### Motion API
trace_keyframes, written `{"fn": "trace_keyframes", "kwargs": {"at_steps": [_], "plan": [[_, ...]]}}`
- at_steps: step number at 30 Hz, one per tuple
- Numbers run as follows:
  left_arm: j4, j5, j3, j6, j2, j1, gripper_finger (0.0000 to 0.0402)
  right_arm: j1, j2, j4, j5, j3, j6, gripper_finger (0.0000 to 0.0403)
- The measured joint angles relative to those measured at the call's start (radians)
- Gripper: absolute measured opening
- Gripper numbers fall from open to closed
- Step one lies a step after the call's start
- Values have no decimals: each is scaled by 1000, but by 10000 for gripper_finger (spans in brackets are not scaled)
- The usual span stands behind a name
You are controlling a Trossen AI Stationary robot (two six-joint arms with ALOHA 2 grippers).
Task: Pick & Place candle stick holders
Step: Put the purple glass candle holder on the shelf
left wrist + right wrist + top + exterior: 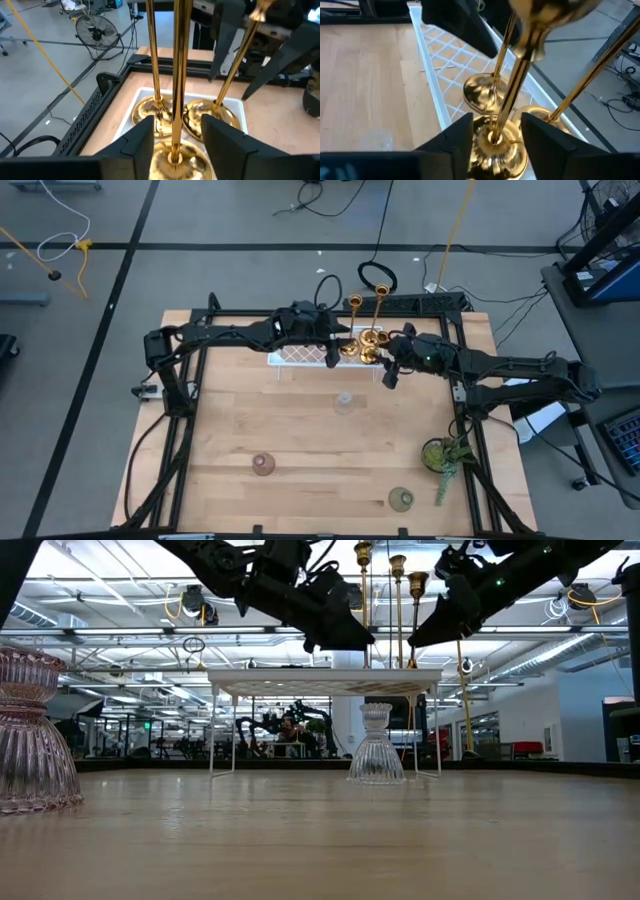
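Candle stick holders of two kinds show on the wooden table (300,440): three gold candlesticks (365,345) stand clustered on one end of the white lattice tray (300,354), a raised tray on thin legs at the far side of the table, and three glass cups sit apart on the bare wood. The clear cup (345,402) stands near the middle, just in front of the tray; the pink cup (263,465) and the green cup (402,499) are well apart toward the near edge. Both arms reach in over the tray from opposite sides. The left gripper (175,142) straddles the slim stem of one candlestick, its fingers (135,142) parted with a gap on either side of the stem. The right gripper (496,135) likewise brackets another stem just above its round base, fingers (547,140) apart and not pressing it. A leafy green plant (443,455) stands near the table's right edge.
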Motion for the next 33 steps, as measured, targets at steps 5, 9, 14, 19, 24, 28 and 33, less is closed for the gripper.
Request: {"fn": "trace_keyframes", "kwargs": {"at_steps": [5,9,14,19,24,28,33], "plan": [[-102,-7,-1,17,-49,1,204,0,-9,-17,73,0,0,198],[-208,-13,-1,55,-124,1,221,1,-24,-81,79,-1,33,221],[-368,-56,-1,92,-259,-3,225,20,-45,-129,76,-1,56,235],[-542,-70,-1,90,-419,-4,225,41,-80,-162,76,-1,89,234],[-806,-23,0,105,-552,-32,225,85,-104,-263,75,-1,180,232],[-991,-16,0,89,-595,-97,225,141,-103,-326,75,-1,266,237],[-1149,-14,-1,37,-604,-212,225,224,-100,-298,74,-27,332,239]]}}
